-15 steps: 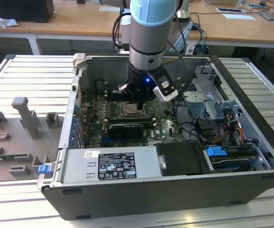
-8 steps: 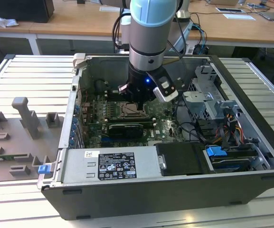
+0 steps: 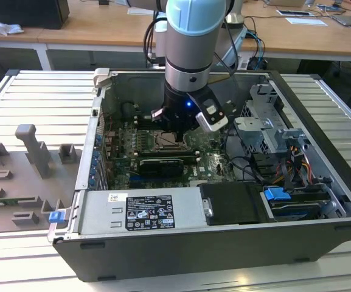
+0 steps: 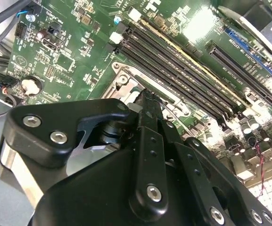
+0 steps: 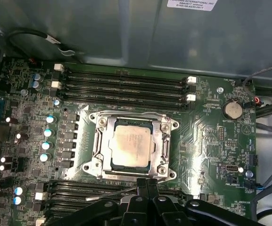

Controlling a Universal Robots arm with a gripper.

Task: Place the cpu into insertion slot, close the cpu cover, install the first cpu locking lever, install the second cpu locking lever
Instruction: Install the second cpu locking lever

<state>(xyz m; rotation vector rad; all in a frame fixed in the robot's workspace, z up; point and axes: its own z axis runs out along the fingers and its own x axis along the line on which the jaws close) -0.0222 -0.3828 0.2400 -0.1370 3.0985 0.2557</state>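
The cpu [image 5: 132,146], a pale silvery square chip, lies in the insertion slot [image 3: 166,141] on the green board. The cpu cover [image 5: 103,141], a silvery frame, lies flat around the chip. My gripper [image 5: 148,182] stands low at the socket's edge beside the memory slots, its two black fingers pressed together. A thin wire locking lever [image 5: 112,193] runs slanted along that edge and meets the fingertips. Another wire lever [image 5: 131,113] lies along the opposite edge of the frame. In the second wrist view, one finger [image 4: 147,101] touches down at the socket frame [image 4: 126,82].
Long black memory slots [image 5: 126,82] flank the socket on two sides. A long black card [image 3: 160,164] lies in front of the socket. The case holds a power supply [image 3: 142,210], a drive cage [image 3: 266,131] and loose cables [image 3: 297,158]. Grey fixtures [image 3: 32,152] stand at the exterior view's left.
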